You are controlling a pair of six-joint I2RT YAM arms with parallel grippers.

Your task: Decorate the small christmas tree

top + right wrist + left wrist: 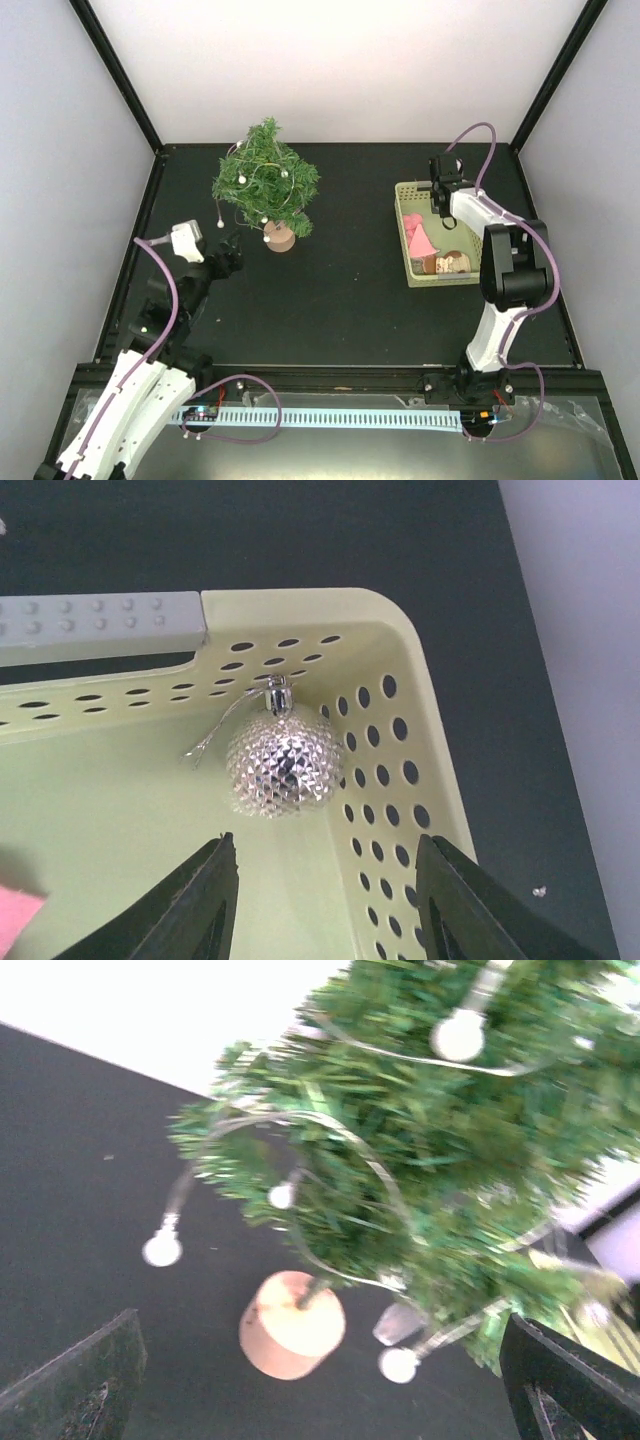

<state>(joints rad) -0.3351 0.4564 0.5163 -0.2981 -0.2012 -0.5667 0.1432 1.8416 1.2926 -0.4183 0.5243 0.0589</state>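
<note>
Left claw (232, 252): wide, empty; facing tree (266, 180), upper left.
Right claw (325, 900): half-spread, empty; silver ball (283, 770) just ahead, in basket (400, 680) corner.

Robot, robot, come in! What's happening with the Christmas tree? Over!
Left claw open, empty, beside the small christmas tree. Right claw open, aimed at silver ball in basket corner, not gripping. Tree upright, light string on. Nothing in the way.

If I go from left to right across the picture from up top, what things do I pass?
Left arm → the small christmas tree → pale green basket. The right pincer hangs over the basket, so it gets no place of its own.
</note>
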